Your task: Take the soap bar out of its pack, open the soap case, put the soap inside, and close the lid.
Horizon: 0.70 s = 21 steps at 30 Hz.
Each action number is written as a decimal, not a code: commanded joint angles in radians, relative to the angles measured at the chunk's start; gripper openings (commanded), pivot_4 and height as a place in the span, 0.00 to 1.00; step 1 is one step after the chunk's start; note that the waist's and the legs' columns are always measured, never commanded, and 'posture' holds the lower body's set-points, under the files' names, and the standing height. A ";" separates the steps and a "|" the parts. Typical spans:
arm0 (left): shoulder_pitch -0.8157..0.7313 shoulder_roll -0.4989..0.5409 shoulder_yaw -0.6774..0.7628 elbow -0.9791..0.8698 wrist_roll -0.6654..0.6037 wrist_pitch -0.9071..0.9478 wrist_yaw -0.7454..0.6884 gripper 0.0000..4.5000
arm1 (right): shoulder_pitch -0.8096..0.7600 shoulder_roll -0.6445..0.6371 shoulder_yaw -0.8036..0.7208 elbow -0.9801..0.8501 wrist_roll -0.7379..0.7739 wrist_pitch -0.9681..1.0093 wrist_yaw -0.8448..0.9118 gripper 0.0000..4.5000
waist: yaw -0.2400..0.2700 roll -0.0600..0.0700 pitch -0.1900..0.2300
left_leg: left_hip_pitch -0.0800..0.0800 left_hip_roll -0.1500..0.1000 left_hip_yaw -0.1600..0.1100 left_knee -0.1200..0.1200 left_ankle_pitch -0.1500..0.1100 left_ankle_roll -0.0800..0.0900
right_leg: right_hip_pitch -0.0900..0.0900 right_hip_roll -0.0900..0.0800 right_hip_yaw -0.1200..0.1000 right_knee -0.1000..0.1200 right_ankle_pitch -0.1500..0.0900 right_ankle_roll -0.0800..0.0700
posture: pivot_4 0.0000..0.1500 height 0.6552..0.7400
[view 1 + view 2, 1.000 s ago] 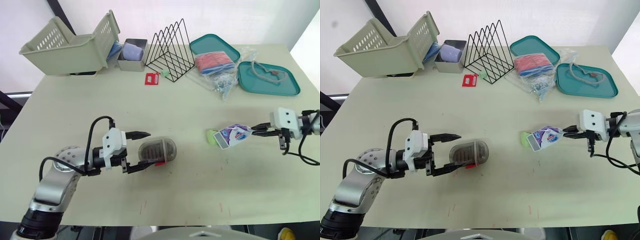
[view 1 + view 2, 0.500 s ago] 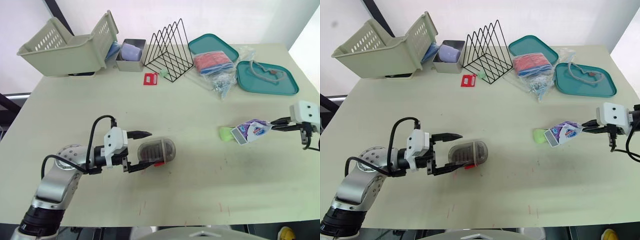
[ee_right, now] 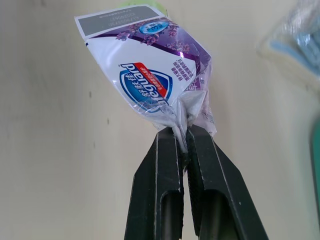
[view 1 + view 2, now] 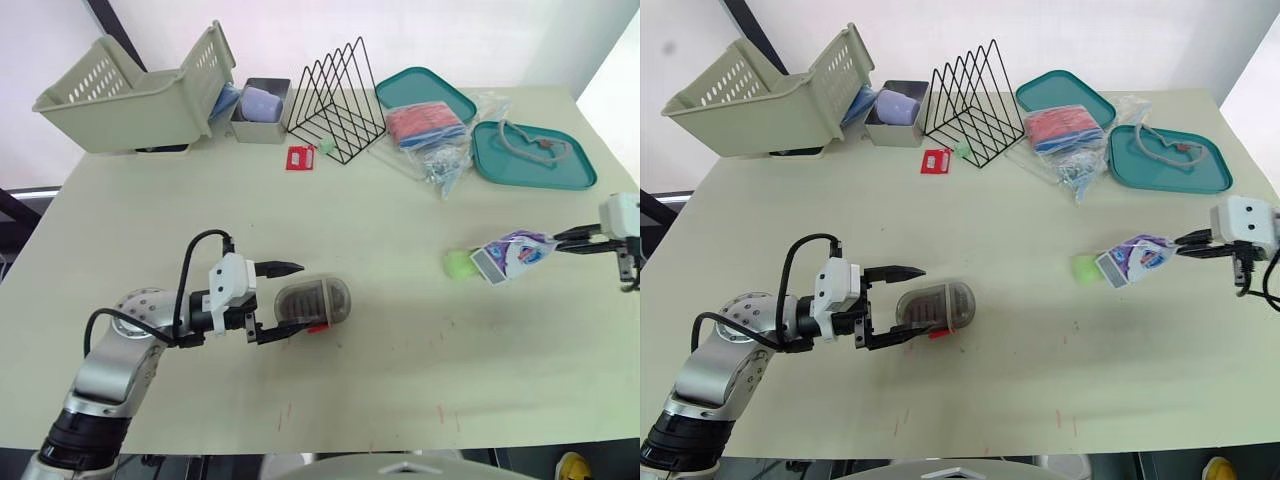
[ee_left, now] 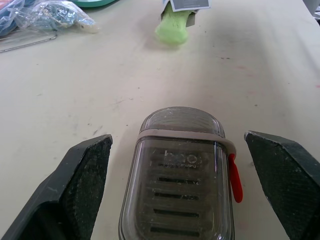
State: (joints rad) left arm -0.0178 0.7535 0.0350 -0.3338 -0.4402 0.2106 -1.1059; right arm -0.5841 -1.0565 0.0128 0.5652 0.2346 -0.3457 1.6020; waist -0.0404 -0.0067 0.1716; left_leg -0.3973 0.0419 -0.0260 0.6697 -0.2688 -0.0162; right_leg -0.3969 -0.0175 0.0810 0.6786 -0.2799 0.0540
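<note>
Right tool (image 3: 182,132), pinching the pack (image 3: 150,75), should lift so the soap bar (image 4: 458,264) slides free; left tool (image 4: 292,300) gapes wide round the soap case (image 4: 318,298).

The left end effector (image 4: 291,300) and right end effector (image 4: 564,242) each have a white boxy housing and two black fingers (image 4: 278,268); the silver-grey left arm (image 4: 108,365) carries looping black cables (image 4: 186,262).
</note>
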 commanded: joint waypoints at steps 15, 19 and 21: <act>0.016 -0.001 0.008 -0.025 0.003 -0.015 0.015 1.00 | -0.047 -0.037 0.001 -0.008 -0.111 -0.079 -0.042 0.01 | 0.001 0.000 0.000 | 0.000 -0.001 0.000 0.000 0.000 0.000 | 0.000 0.000 0.000 0.000 0.000 0.000 | 1.00 1.00; 0.017 -0.004 0.001 -0.023 0.007 -0.021 0.019 1.00 | -0.081 -0.054 0.022 0.024 -0.156 -0.135 -0.038 0.01 | 0.000 0.001 0.000 | 0.000 0.000 0.000 0.000 0.000 0.000 | 0.000 0.000 0.000 0.000 0.000 0.000 | 1.00 1.00; 0.016 -0.005 -0.001 -0.023 0.008 -0.022 0.020 1.00 | -0.093 -0.059 0.025 0.043 -0.167 -0.154 -0.036 0.01 | 0.001 0.001 0.000 | 0.000 0.000 0.000 0.000 0.000 0.000 | 0.000 0.000 0.000 0.000 0.000 0.000 | 1.00 1.00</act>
State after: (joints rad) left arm 0.0003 0.7499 0.0297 -0.3349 -0.4317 0.2081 -1.0870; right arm -0.6487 -1.0824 0.0440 0.5963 0.0782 -0.4657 1.5648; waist -0.0394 -0.0060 0.1720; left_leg -0.3974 0.0415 -0.0256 0.6699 -0.2688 -0.0162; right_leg -0.3969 -0.0180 0.0810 0.6785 -0.2799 0.0541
